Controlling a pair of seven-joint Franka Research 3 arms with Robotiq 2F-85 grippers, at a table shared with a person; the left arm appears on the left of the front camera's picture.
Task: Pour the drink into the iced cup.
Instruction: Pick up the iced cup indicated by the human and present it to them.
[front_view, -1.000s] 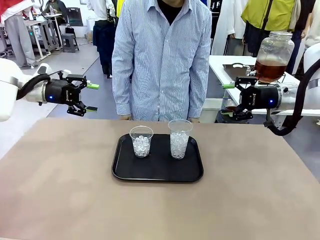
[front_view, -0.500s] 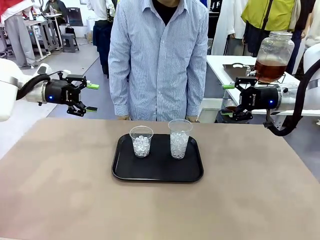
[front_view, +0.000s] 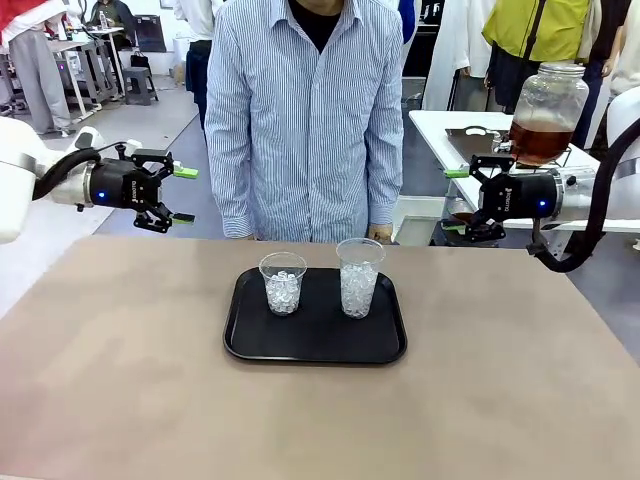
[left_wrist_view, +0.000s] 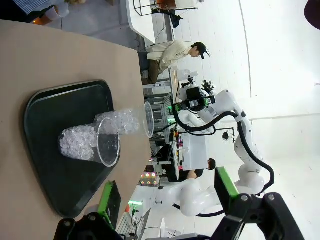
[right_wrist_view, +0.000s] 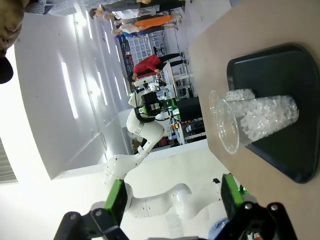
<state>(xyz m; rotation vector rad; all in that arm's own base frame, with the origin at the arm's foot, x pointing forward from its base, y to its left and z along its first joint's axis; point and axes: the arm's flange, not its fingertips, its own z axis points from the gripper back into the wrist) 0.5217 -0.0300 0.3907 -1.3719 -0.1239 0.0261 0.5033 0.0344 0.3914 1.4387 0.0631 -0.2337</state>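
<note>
Front view: only the person in the blue striped shirt (front_view: 305, 120) has edged sideways; the left gripper (front_view: 184, 195) and right gripper (front_view: 456, 200) hang spread and empty, the amber drink (front_view: 538, 142) sits in its big glass jar (front_view: 550, 95) behind, and the iced clear plastic cups (front_view: 359, 277) on the black tray (front_view: 315, 348) are unfilled.

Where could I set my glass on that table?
Bare table lies left of the tray, right of it, and along the near edge. The tray's back is crowded: short cup and tall cup stand there; its front strip is free.
</note>
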